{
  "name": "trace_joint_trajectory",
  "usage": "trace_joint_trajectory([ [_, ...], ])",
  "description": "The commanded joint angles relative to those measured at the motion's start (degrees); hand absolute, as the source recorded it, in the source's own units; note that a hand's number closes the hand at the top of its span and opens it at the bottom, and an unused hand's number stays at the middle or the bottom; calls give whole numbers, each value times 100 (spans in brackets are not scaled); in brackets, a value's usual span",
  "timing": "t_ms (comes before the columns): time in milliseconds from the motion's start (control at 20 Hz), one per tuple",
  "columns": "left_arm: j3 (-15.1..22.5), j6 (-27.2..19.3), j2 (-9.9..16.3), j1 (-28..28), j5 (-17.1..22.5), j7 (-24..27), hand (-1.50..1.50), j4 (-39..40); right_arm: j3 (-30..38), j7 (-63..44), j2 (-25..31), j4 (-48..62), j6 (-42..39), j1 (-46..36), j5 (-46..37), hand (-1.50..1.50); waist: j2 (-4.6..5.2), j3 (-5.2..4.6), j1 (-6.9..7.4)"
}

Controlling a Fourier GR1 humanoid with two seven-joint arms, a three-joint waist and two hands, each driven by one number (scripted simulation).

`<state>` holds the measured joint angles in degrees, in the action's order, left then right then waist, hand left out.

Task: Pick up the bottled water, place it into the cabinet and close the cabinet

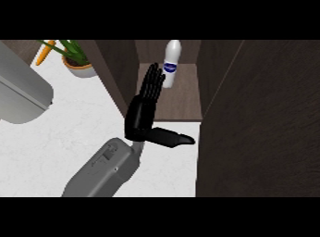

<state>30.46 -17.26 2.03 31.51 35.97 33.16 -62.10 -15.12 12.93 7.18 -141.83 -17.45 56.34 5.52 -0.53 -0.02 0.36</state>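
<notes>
I see the bottled water (172, 62) upright inside the cabinet (173, 99), just beyond my empty right robot hand (144, 111), fingers straight.

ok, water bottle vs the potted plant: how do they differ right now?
The water bottle stands upright inside the open cabinet; the potted plant sits outside it on the white counter. The bottle is tall, slim and white with a blue label; the plant is low and wide, with green leaves in a pale pot. An open hand reaches just short of the bottle; an orange thing is near the plant. Both stand upright.
</notes>
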Motion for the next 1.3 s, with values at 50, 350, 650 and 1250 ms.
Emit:
trace_joint_trajectory([
  [50,325,54,348,-791,-126,-340,-150,-1341,-135,73,141,-193,-135,-137,-458,-150,2,1,1],
  [350,528,48,986,-1905,-81,-588,150,-2403,-203,-25,966,-599,-832,235,-695,150,-16,-2,4],
  [650,54,264,1694,-2506,108,-542,-150,-3087,-613,83,1492,-959,-1300,260,-982,150,-11,-8,-29],
  [1250,-682,767,2433,-3964,890,-362,-150,-4200,-2048,-250,1986,-1097,-1490,-238,-1790,150,-49,-42,68],
])
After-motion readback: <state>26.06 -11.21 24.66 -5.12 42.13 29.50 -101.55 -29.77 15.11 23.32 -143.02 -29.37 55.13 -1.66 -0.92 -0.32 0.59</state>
